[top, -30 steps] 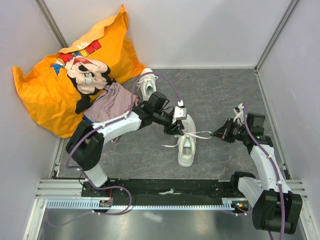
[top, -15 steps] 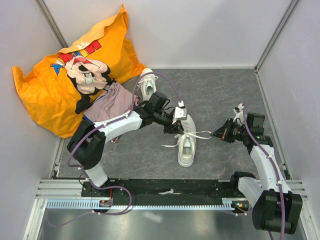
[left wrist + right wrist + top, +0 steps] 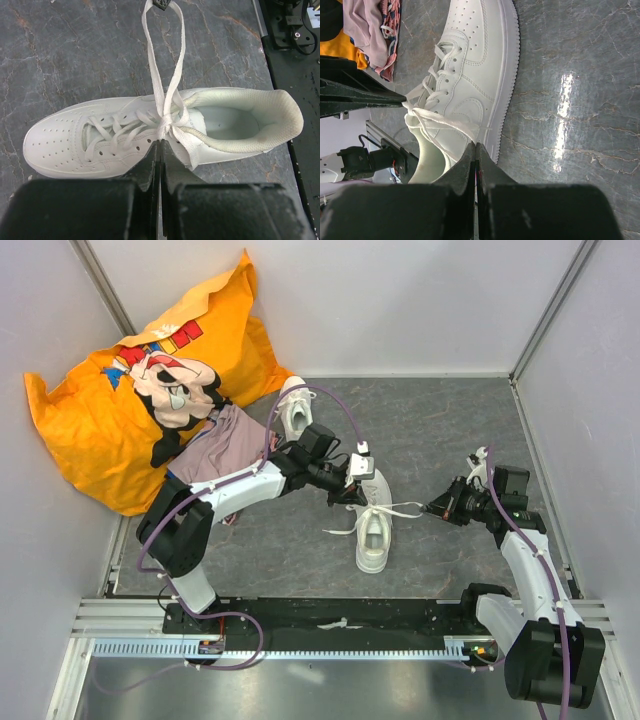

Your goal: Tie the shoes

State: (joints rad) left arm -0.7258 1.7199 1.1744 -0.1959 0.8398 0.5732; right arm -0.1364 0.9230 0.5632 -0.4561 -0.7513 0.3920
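Note:
One white shoe (image 3: 372,528) lies mid-table with its toe away from the arms. It fills the left wrist view (image 3: 150,132) and shows in the right wrist view (image 3: 470,65). My left gripper (image 3: 347,497) is shut, its tips (image 3: 160,143) pinching the lace at the knot (image 3: 166,121) over the tongue. My right gripper (image 3: 432,508) is shut on the far end of a lace loop (image 3: 445,122), drawn out taut to the shoe's right (image 3: 161,50). The second white shoe (image 3: 293,405) stands at the back by the garment, untouched.
A pinkish-purple folded garment (image 3: 222,448) lies under my left arm. A big orange cartoon-print pillow (image 3: 150,380) fills the back left corner. White walls close in the grey mat on three sides. A loose lace end (image 3: 338,530) trails to the shoe's left.

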